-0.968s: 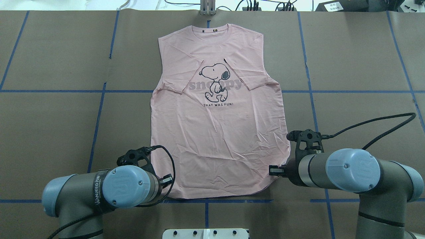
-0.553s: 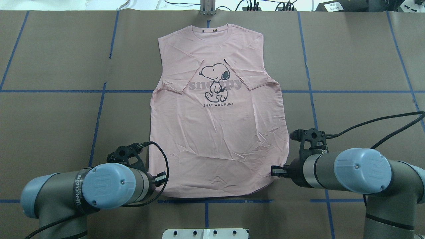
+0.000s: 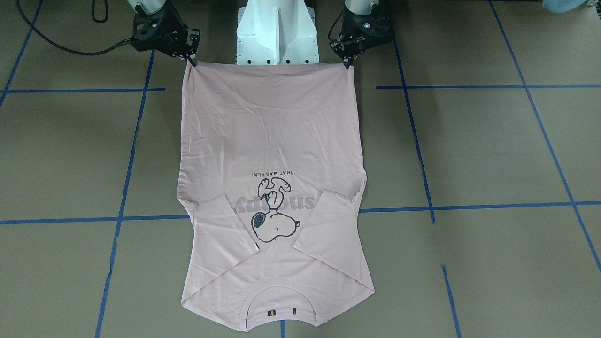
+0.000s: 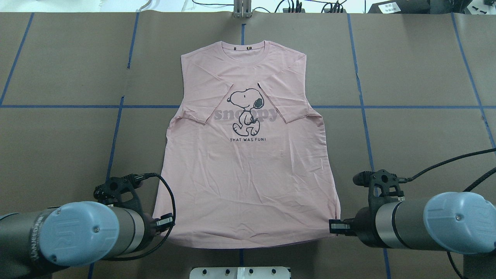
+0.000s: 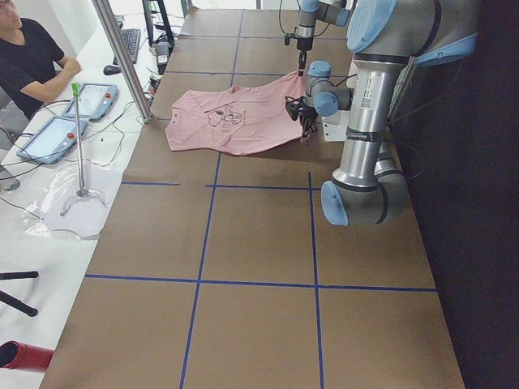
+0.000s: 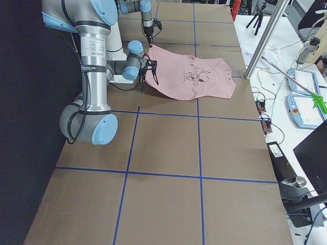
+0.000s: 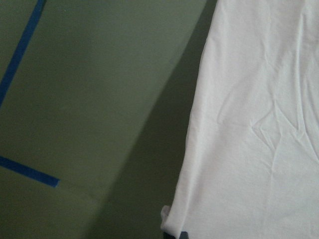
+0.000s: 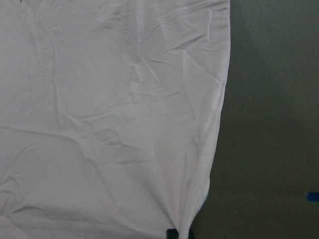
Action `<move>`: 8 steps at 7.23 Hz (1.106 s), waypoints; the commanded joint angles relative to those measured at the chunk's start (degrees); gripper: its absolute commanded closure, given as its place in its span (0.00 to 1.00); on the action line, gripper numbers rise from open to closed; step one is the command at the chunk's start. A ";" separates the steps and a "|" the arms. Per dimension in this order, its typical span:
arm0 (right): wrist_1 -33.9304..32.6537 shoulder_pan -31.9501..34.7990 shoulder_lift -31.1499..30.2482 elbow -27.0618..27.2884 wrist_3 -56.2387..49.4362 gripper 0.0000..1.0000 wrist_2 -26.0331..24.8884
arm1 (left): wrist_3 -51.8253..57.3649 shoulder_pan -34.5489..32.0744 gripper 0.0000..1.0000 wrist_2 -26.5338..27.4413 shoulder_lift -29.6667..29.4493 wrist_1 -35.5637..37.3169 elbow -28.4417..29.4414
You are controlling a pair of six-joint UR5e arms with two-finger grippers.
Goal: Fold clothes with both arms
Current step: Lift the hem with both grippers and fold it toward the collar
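Note:
The pale pink T-shirt (image 4: 248, 170) lies face up, Snoopy print (image 4: 246, 110) showing, both sleeves folded in over the chest, collar at the far side. My left gripper (image 4: 164, 222) is shut on the near left hem corner. My right gripper (image 4: 335, 226) is shut on the near right hem corner. The hem is stretched straight between them, slightly raised. In the front-facing view the left gripper (image 3: 348, 63) and right gripper (image 3: 192, 60) pinch the shirt's (image 3: 272, 141) top corners. The wrist views show the shirt's (image 7: 249, 124) cloth (image 8: 109, 124) running down to the fingertips.
The white pedestal base (image 3: 277, 33) stands just behind the hem. Blue tape lines (image 4: 112, 147) cross the brown table cover. A metal post (image 5: 122, 57) and an operator (image 5: 32, 57) with tablets are at the far side. Cables (image 4: 457, 159) trail from the right wrist.
Both arms have drawn back toward the robot's base and apart, dragging the whole shirt nearer. The rounded hem has been pulled out straight between the grippers.

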 commanded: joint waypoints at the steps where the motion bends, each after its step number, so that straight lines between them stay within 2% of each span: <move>1: 0.07 -1.70 -1.85 2.92 0.21 1.00 0.56 | -0.35 2.81 1.00 -0.14 -0.25 3.89 -3.85; 3: 0.24 0.56 1.56 1.00 -0.57 1.00 0.39 | 1.40 1.94 1.00 -0.58 -1.13 3.63 -2.89; 5: 0.59 8.80 8.94 -3.91 -3.28 1.00 0.82 | 10.34 -6.46 1.00 -0.75 -2.71 3.45 -1.40; 8: 0.68 20.84 15.54 -12.07 -9.62 1.00 0.56 | 21.76 -17.98 1.00 -1.90 -7.88 2.40 9.91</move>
